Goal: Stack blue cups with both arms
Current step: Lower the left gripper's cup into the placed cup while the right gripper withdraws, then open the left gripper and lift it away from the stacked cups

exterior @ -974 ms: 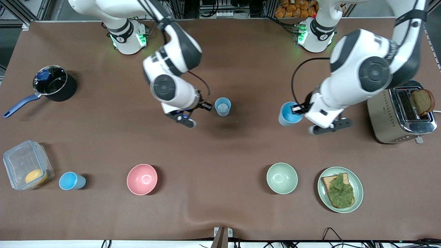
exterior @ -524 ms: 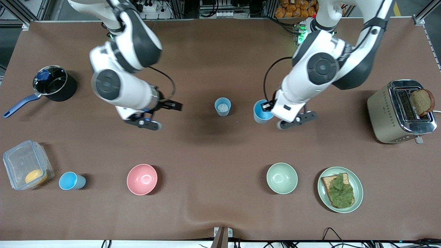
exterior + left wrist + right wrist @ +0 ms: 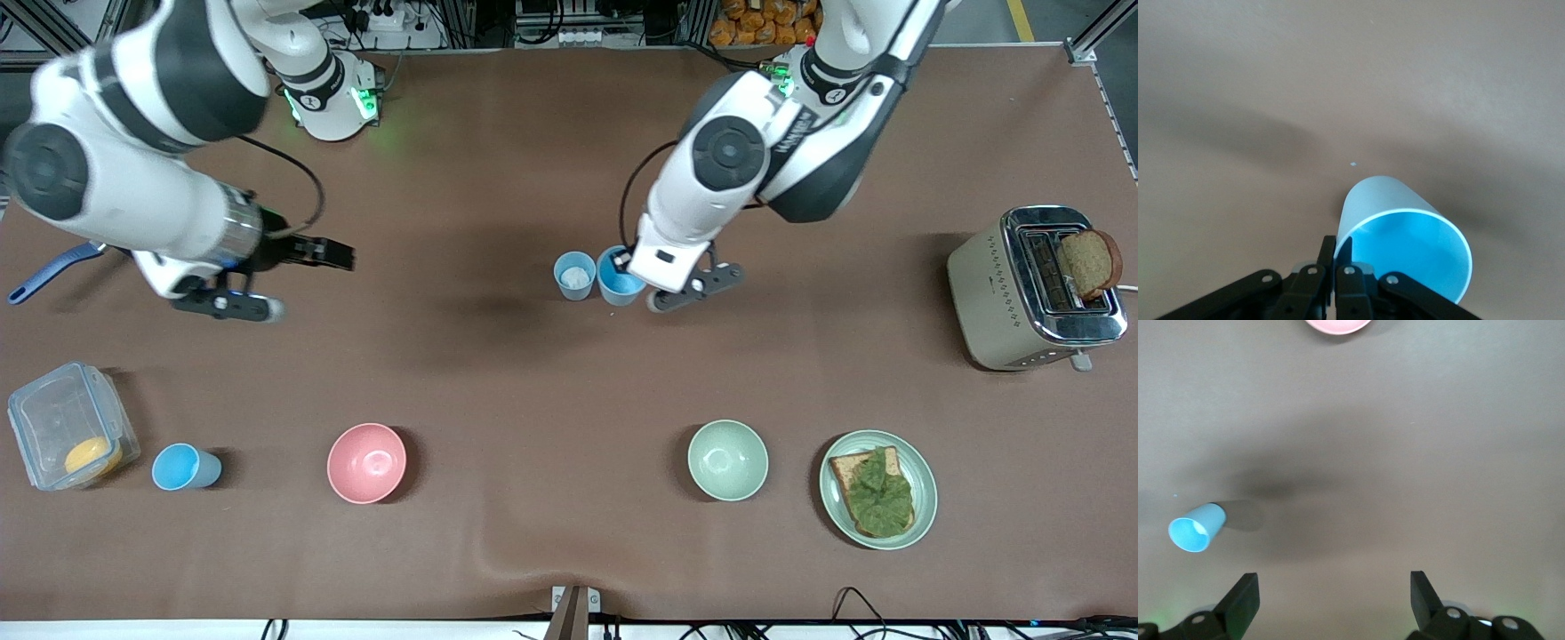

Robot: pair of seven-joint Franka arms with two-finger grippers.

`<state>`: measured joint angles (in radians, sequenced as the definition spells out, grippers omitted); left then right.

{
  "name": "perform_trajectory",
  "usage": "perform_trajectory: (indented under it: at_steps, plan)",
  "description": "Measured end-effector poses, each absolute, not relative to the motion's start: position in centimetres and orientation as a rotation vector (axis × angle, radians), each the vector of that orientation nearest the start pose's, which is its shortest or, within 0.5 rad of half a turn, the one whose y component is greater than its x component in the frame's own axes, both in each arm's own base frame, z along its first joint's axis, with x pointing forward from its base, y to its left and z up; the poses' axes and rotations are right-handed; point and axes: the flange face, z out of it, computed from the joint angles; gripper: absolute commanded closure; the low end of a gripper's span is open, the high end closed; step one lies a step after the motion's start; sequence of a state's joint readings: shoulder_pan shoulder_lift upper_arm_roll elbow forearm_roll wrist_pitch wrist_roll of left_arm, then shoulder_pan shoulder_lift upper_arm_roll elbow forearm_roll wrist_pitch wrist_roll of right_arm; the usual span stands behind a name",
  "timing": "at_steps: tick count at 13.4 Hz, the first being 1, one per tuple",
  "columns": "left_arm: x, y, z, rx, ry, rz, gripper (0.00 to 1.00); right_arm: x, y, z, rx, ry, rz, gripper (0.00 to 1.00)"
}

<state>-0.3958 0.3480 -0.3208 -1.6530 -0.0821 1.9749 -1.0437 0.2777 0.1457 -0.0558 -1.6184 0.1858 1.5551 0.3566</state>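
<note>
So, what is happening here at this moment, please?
The left gripper is shut on the rim of a bright blue cup and holds it right beside the whitish cup, which stands alone mid-table. The two are not stacked yet. The right gripper is open and holds nothing, over bare table toward the right arm's end. A third blue cup stands untouched beside the plastic box.

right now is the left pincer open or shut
Shut: the left pincer has its fingers pinched on the rim of the bright blue cup.
</note>
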Motion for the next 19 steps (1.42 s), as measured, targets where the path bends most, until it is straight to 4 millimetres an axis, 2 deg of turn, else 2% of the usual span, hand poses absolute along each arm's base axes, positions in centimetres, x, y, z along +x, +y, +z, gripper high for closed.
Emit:
perform_trajectory:
  at_steps: [6,11,13,16,19]
  plan:
    - [45.9,-45.1,37.5,-3.193,-0.568,0.231,1.00,56.3,9.2,54.6,-2.987,0.137,0.333,0.00]
    - [42.9,-46.6,33.9,-3.208,-0.519,0.221,1.00,55.7,2.3,57.1,-2.964,0.078,0.294,0.00]
    - [42.4,-46.7,33.2,-3.206,-0.510,0.224,1.00,55.7,1.9,57.5,-2.978,0.046,0.282,0.00]
    - [42.2,-46.8,32.4,-3.201,-0.506,0.234,1.00,55.7,3.1,57.3,-3.003,0.003,0.289,0.00]
    - [42.4,-47.0,31.4,-3.208,-0.512,0.234,1.00,56.0,3.5,56.8,-3.019,-0.010,0.287,0.00]
